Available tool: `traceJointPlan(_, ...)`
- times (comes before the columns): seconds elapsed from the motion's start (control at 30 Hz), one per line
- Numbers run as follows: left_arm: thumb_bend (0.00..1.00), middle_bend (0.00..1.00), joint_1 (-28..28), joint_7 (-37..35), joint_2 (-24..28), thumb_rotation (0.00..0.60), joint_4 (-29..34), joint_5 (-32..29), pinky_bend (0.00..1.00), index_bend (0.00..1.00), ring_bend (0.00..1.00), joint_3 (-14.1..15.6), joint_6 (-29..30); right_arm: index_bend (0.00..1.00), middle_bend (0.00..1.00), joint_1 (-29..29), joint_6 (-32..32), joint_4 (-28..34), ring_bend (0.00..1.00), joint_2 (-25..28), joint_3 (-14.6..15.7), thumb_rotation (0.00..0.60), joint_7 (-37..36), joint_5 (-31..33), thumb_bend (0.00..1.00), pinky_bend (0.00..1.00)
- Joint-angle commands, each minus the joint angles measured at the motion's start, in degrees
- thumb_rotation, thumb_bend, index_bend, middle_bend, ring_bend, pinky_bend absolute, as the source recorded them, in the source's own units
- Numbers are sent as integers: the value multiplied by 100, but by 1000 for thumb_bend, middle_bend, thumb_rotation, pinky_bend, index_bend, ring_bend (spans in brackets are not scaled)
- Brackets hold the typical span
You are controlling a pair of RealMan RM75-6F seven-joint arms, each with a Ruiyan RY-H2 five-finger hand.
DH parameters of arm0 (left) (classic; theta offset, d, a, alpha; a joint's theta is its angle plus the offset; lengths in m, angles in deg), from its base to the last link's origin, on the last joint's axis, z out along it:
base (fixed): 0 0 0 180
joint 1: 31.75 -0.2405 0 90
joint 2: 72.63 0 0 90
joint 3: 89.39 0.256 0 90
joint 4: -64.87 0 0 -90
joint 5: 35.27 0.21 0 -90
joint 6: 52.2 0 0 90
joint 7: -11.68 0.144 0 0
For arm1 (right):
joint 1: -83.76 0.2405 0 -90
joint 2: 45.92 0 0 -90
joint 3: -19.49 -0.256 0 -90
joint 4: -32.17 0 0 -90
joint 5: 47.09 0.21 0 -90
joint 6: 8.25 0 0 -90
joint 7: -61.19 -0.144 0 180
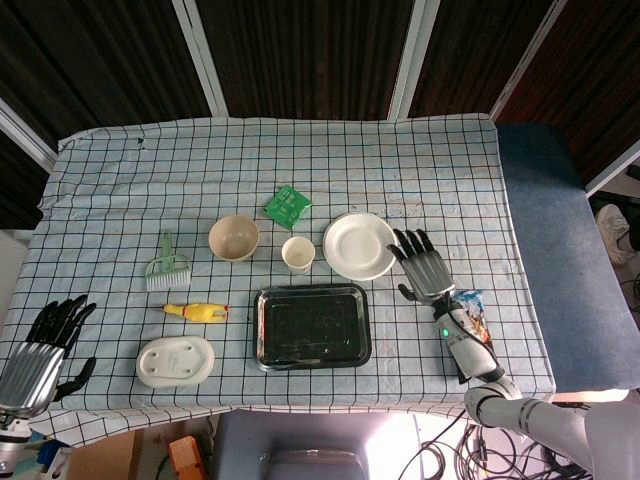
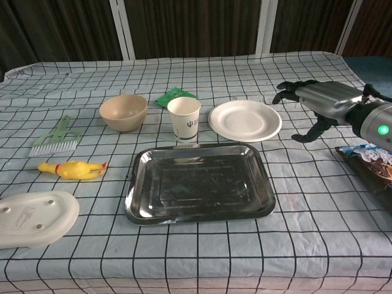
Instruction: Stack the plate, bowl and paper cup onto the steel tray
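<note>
The steel tray [image 1: 312, 326] [image 2: 199, 182] lies empty at the table's front centre. Behind it stand a white paper plate [image 1: 359, 245] [image 2: 245, 120], a paper cup [image 1: 298, 254] [image 2: 184, 118] and a beige bowl [image 1: 233, 238] [image 2: 124, 112], each apart from the others. My right hand [image 1: 422, 266] [image 2: 313, 101] hovers open just right of the plate, fingers spread toward its rim, holding nothing. My left hand [image 1: 50, 340] is open at the table's front left corner, far from the objects and outside the chest view.
A green packet [image 1: 287, 206] lies behind the cup. A green brush [image 1: 167, 264], a yellow rubber chicken [image 1: 197, 311] and an upturned white dish [image 1: 176, 361] sit at the left. A snack bag [image 2: 369, 163] lies under my right forearm.
</note>
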Motion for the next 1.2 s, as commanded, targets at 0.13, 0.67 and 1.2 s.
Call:
traceJointPlan(0.13,393,0,-23,-79,12,600,-27,24,40,0,0,8,66,245,0,123,46,-339,0,-267,-19,600,138,77,218,0)
traceJointPlan(0.67,395,0,-27,-142,10,600,-36,-20,40,0,0,-26,102,454,14,666,-59,-2018,0,-1368,-121,600,-321,28,212,0)
traceJointPlan(1.2,394,0,-40,-186,22,600,-60,46,40,0,0,-8,173,447,14,737,-171,-2451,0,-1619,-58,600,-458,9,212,0)
